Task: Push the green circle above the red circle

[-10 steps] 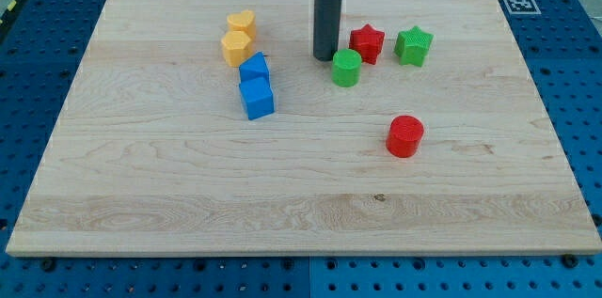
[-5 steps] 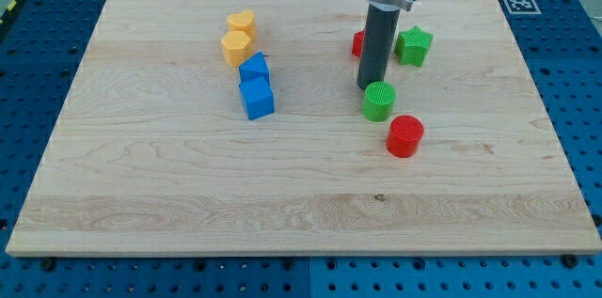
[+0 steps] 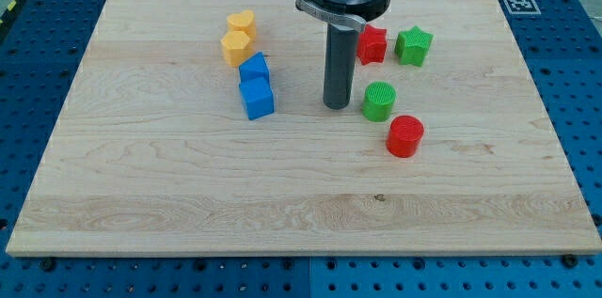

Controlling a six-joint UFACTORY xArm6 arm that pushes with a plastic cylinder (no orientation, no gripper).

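My tip [image 3: 337, 106] rests on the wooden board [image 3: 169, 195] just to the view's left of the green circle [image 3: 379, 101]. A narrow strip of bare wood shows between the two, so they look apart, though only just. The rod is a plain straight post with nothing to open or shut; it grips nothing and stands upright, and its wider grey collar is at the view's top.

The green circle lies a little right of the board's middle. The red circle [image 3: 405, 135] sits near it, toward the view's bottom and slightly to the right. The two are close but not touching, so the green circle is up and to the left of the red one rather than straight above it.

The red star [image 3: 373, 44] lies toward the view's top from the green circle, with its left edge partly hidden behind the rod. The green star [image 3: 414, 45] stands just beside it on the right.

Well to the left of my tip, two blue blocks [image 3: 256, 86] press together, one above the other. Two yellow blocks [image 3: 237, 39] also touch each other, just above and to the left of the blue pair. Their exact shapes are hard to make out. A black and white marker [image 3: 518, 2] sits at the board's top right corner.
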